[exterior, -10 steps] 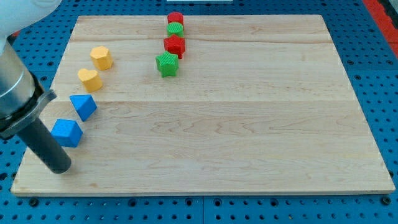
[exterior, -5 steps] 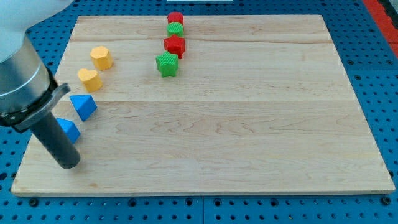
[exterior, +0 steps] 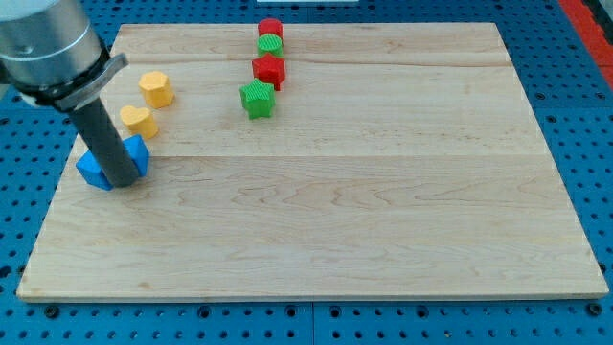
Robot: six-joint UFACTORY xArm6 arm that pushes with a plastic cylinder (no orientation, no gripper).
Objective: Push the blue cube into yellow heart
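While pressing at view's left edge, my tip (exterior: 122,182) is touching blue cube (exterior: 92,170), rod holding nothing. Blue triangular block (exterior: 137,153) sitting between cube and yellow heart (exterior: 139,121); advising steering cube around it, pushing slowly upward.

We note the wooden board (exterior: 364,192) resting on a blue perforated bench (exterior: 575,115); positions below are relative to the green star block (exterior: 257,99). Just above it and slightly right sits a red block (exterior: 269,69), then a green block (exterior: 270,45) and another red block (exterior: 270,28) in a line toward the view's top. Well to its left lie a yellow hexagonal block (exterior: 156,88) and a yellow heart (exterior: 139,121). Lower left, two blue blocks sit side by side, one (exterior: 93,169) at the rod's left, the other (exterior: 136,153) at its right, with my tip (exterior: 121,182) between them.
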